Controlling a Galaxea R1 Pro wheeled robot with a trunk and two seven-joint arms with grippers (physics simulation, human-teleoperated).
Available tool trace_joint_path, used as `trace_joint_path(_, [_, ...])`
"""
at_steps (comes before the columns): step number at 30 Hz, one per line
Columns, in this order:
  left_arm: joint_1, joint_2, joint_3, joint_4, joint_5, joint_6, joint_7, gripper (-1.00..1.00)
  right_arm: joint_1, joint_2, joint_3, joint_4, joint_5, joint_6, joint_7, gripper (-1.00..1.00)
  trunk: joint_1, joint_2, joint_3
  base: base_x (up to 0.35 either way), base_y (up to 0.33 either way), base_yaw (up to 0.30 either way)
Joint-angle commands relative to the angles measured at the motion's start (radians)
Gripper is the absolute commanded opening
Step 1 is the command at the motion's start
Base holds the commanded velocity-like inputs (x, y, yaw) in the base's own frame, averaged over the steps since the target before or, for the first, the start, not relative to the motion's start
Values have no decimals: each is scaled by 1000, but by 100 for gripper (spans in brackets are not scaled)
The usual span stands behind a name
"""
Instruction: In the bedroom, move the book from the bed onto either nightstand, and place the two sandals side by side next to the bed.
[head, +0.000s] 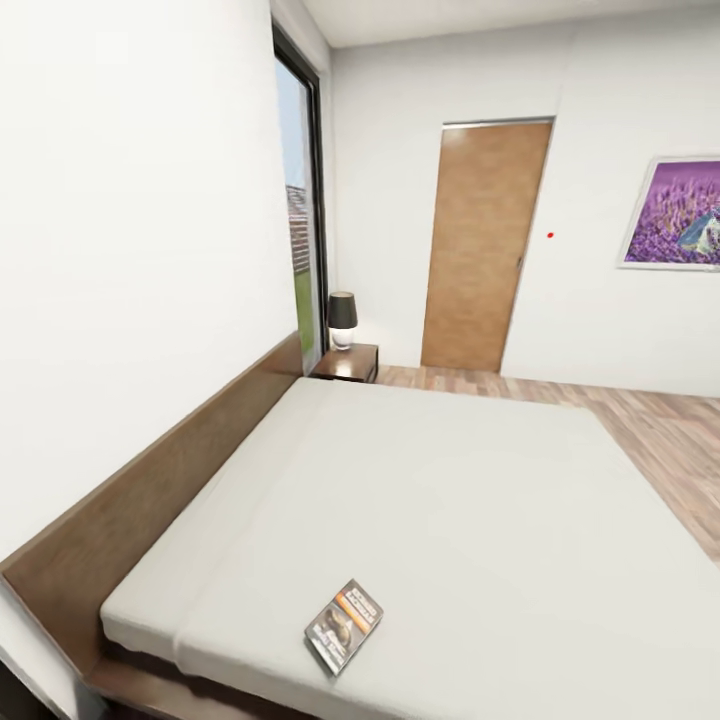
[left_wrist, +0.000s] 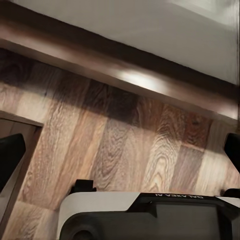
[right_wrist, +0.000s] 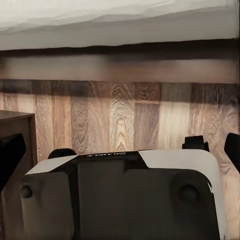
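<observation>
The book, dark-covered with an orange band, lies flat on the bed near its front edge. Beyond the far end of the brown headboard stands the nightstand, small and dark. The two sandals are out of view. My left gripper hangs open over the plank floor beside the bed frame, its fingers spread wide. My right gripper is open too, low over the floor and facing the bed frame. Neither holds anything.
A black-shaded lamp stands on the nightstand next to a tall window. A tan door and a lavender picture are on the far wall. Wood floor runs past the bed's right side. A dark brown cabinet corner sits close to my right gripper.
</observation>
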Motion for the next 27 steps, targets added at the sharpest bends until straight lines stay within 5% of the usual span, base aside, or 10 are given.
trace_joint_path(1, [-1, 0, -7, 1, 10, -3, -4, 100, -2, -1, -7, 2, -3, 4, 3, 100, 1, -2, -2, 0, 0, -300])
trace_joint_path(27, [-1, 0, -7, 1, 10, -3, -4, 100, -2, -1, -7, 2, -3, 4, 3, 100, 1, -2, -2, 0, 0, -300])
